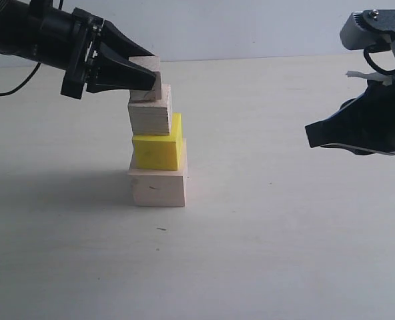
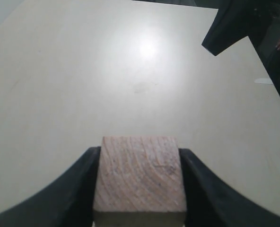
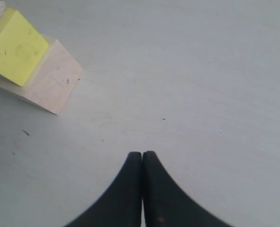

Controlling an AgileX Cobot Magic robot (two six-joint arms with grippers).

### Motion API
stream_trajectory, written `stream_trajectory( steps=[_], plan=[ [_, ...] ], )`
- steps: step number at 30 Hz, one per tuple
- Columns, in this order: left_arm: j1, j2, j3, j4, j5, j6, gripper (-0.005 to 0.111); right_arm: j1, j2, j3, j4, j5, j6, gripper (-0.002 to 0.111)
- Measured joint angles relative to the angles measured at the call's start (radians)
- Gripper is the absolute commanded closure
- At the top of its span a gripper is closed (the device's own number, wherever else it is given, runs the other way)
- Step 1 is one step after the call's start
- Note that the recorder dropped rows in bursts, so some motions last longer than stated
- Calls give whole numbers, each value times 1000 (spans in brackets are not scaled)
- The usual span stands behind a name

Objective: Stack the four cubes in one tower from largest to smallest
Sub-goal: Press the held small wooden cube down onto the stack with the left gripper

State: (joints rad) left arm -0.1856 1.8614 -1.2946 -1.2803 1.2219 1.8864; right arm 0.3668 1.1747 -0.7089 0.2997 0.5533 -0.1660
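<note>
On the near stretch of the pale table (image 1: 284, 253), a small dark speck (image 1: 161, 229) is lying just in front of the tower (image 1: 156, 143), which is standing left of centre. The large wood cube (image 1: 159, 189) is sitting flat on the table as the base. The yellow cube (image 1: 157, 152) is resting on it, and the medium wood cube (image 1: 150, 115) is resting on the yellow one. All three are lining up roughly along their left edges, so the right side is stepping inward as the column is rising.

At the top, the left gripper (image 1: 151, 79) is reaching in from the left and clamping the small wood cube (image 1: 146, 67) between its black fingers (image 2: 78, 189). The left wrist view is showing the cube's grained face (image 2: 140, 175) filling the gap between them. The small cube is sitting directly over the medium one, slightly tilted. Whether the two are touching cannot be told from these views.

Over on the right, well apart from the tower, the right gripper (image 1: 311, 135) is hovering above the table with its jaws pressed together on nothing. Its wrist view is showing the closed tips (image 3: 142, 163) over bare tabletop, with the yellow cube (image 3: 14, 47) and the base cube (image 3: 52, 82) at the picture's edge.

Farthest back, a plain white wall (image 1: 251, 27) is closing off the scene.
</note>
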Motion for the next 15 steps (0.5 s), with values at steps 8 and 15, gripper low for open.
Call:
stream_trajectory(
  steps=[8, 15],
  plan=[
    [0, -2, 0, 8, -2, -15, 60, 0, 0, 0, 0, 0, -2, 108],
    [0, -2, 0, 8, -2, -15, 60, 0, 0, 0, 0, 0, -2, 108]
  ],
)
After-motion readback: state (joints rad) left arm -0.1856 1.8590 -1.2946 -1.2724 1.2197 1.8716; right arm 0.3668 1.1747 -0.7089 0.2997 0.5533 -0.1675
